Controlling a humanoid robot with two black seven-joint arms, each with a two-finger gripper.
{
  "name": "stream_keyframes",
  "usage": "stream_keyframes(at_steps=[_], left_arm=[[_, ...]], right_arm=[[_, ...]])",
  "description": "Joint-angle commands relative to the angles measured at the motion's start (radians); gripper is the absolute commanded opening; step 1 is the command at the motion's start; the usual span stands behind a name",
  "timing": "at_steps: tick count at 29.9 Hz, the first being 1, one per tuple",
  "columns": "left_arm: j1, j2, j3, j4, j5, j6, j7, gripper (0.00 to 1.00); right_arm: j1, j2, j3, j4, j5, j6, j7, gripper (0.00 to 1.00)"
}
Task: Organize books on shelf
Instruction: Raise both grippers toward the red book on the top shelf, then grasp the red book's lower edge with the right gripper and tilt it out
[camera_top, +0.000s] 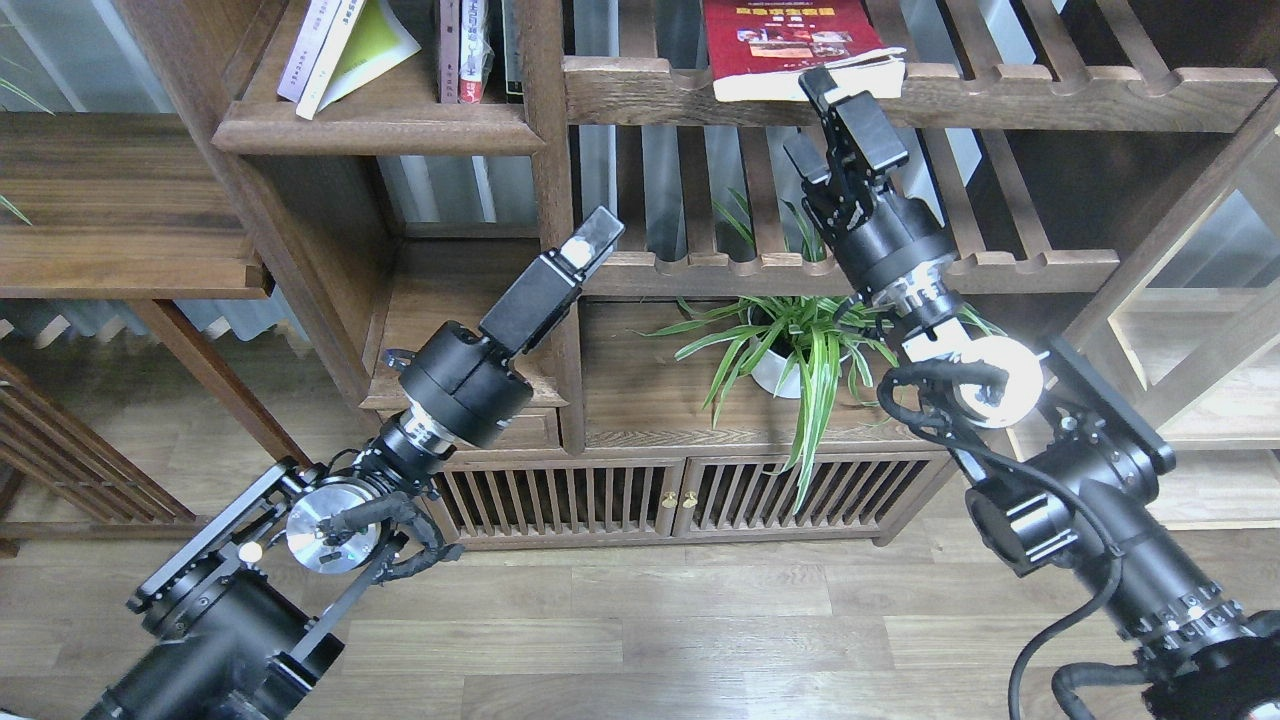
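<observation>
**Red book within reach on the slatted rack**

At the top of the bookcase, the red book (795, 45) is seen lying flat on a slatted rack (1000, 95), its page edge overhanging the front rail. The right claw (818, 118) is raised just beneath that edge with its fingers parted, and nothing is held. The left claw (590, 240) is seen side-on by the centre post and is empty, but whether it is open or closed cannot be told. On the shelf (370, 125) at upper left, the yellow-green book (375, 45) is leaned against the pale book (312, 45).

If the overhanging edge is nudged from below instead of gripped, the red book could be tipped off the rail onto the potted plant (790, 345).
</observation>
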Motion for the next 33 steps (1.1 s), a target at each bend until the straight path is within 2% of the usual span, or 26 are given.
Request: stream_keyframes(at_steps=[1,10,17,21,28,33], left_arm=[[-0.001,-0.005,0.0,0.001,0.016,0.0,0.001,0.98],[-0.001,-0.005,0.003,0.001,0.017,0.0,-0.001,0.98],[0.001,0.003,0.0,0.001,0.017,0.0,-0.001,0.98],[0.001,0.004,-0.003,-0.001,0.017,0.0,-0.001,0.98],[0.001,0.006,-0.011,-0.001,0.016,0.0,-0.001,0.98],[0.001,0.007,-0.014,-0.002,0.016,0.0,-0.001,0.98]], right_arm=[[0.023,-0.001,0.0,0.0,0.001,-0.016,-0.002,0.93],[0.06,0.0,0.0,0.0,0.001,-0.169,-0.004,0.9],[0.107,0.009,0.002,0.0,0.004,-0.24,-0.004,0.89],[0.123,0.009,0.002,0.0,0.005,-0.255,-0.004,0.86],[0.123,0.009,0.017,-0.009,0.005,-0.258,0.0,0.62],[0.123,0.006,0.018,-0.016,0.002,-0.254,0.003,0.5]])
